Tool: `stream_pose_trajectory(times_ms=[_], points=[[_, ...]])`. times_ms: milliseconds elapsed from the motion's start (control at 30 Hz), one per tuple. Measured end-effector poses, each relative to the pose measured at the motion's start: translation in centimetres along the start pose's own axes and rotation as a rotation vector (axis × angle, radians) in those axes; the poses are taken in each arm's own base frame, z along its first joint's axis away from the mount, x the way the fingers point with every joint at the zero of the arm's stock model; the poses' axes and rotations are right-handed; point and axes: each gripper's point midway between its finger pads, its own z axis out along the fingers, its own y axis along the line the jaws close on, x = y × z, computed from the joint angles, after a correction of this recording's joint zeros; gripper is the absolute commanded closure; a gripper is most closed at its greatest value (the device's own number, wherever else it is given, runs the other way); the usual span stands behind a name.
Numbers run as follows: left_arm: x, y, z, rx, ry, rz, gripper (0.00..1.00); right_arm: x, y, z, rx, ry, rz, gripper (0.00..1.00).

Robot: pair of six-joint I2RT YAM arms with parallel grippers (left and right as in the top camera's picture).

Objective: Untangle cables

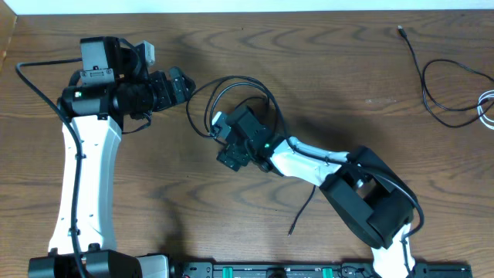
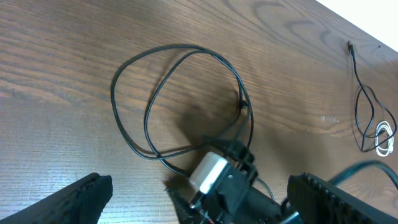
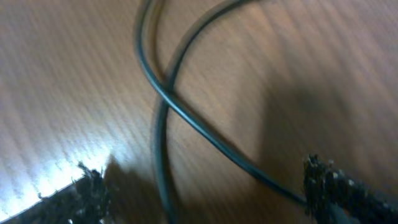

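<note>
While both arms sit over the wooden table (image 1: 347, 69), the right gripper (image 1: 230, 154) is down low at the looped black cable (image 1: 231, 80) near table centre. Its fingertips (image 3: 87, 190) are spread apart, nothing clamped. In the right wrist view two strands of that cable cross just ahead of the fingertips, lying on the wood. Whether the tips touch the table, cannot tell, view is blurry.

Looped black cable makes two overlapping loops. These lie between the two grippers and partly under the right wrist. One tail of it runs under the right arm and ends toward the near table edge (image 1: 292, 229).

Left gripper (image 1: 181, 83) is up left of the loops, pointing at them, apart from the cable. Its fingers (image 2: 84, 199) are wide apart and hold nothing.

Second black cable (image 1: 432, 85) lies well apart at the far right of the table, in a loose curve with its plug end (image 1: 401, 29) near the far edge. White cable (image 1: 486, 108) sits just beside it at the right edge, only partly in frame. In the left wrist view it looks coiled and touches or overlaps the second black cable, can't tell which
</note>
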Motion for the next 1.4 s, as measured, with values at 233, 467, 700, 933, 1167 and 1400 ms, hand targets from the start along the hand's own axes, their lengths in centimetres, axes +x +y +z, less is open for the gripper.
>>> stream_pose_trajectory(times_ms=[233,467,700,933,1167,1400], points=[[0.1,0.5,0.0,-0.027,0.003,-0.005,0.04,0.6,1.7,0.0,-0.124,0.059,0.04,0.01],[0.9,1.1,0.0,-0.058,0.033,-0.021,0.04,0.8,0.8,-0.5,-0.179,0.067,0.175,0.64],[1.1,1.2,-0.1,-0.063,0.04,-0.025,0.04,1.8,1.3,-1.0,-0.188,0.153,0.235,0.81],[1.6,1.3,-0.1,-0.068,0.057,-0.034,0.04,1.9,2.9,-1.0,-0.069,0.209,0.146,0.99],[2.0,1.4,-0.1,-0.072,0.074,-0.042,0.03,3.2,-0.9,-1.5,0.004,0.258,0.184,0.99],[2.1,1.4,-0.1,-0.073,0.079,-0.044,0.04,6.9,-12.8,-3.2,0.168,0.258,0.374,0.99]])
